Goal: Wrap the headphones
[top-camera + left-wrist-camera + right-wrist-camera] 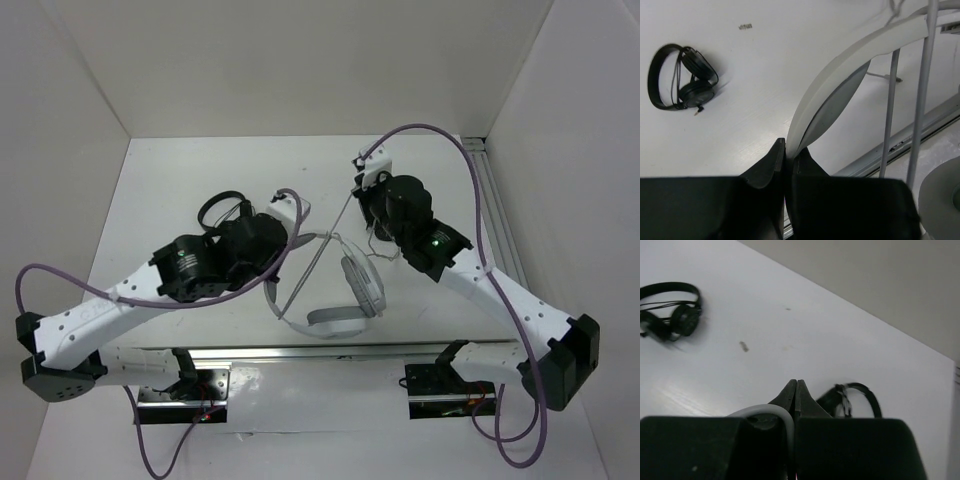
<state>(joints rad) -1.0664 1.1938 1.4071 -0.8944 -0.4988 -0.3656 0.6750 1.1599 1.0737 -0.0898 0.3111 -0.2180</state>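
The large grey-white headphones [345,300] hang above the table's middle, one oval ear cup [362,285] facing up. My left gripper [297,215] is shut on the wide headband [850,65], which rises from between its black fingers [765,165] in the left wrist view. The thin grey cable [320,250] runs taut and diagonal from the headphones up to my right gripper [362,180]. In the right wrist view that gripper [796,390] is shut, with the cable [775,412] looped at its left finger. Two cable strands [892,100] cross the left wrist view.
A small black headphone set [222,208] lies behind the left arm and also shows in the left wrist view [685,75]. A second black set [855,395] lies just past the right gripper. A metal rail [330,352] runs along the near edge. White walls enclose the table.
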